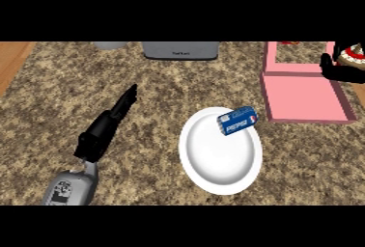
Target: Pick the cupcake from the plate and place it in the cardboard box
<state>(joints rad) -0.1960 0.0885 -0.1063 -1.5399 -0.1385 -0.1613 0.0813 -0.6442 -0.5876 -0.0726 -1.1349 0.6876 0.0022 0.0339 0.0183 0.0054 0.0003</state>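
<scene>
The cupcake (352, 56), brown with a pale and red top, is at the view's far right edge, off the plate. My right hand (336, 70) is curled round it from below and the left, hiding its lower part. The hand and cupcake are just right of the pink box (271, 58), whose windowed lid (303, 99) lies open away from me. The white plate (217, 159) sits in the middle of the counter. My left hand (114, 118) is at the left, fingers straight and pointing away, holding nothing.
A blue packet (236, 120) lies on the plate's upper right rim. A grey appliance (179, 49) and a white object (110, 45) stand at the counter's back edge. A wooden strip (13, 62) borders the counter at the left.
</scene>
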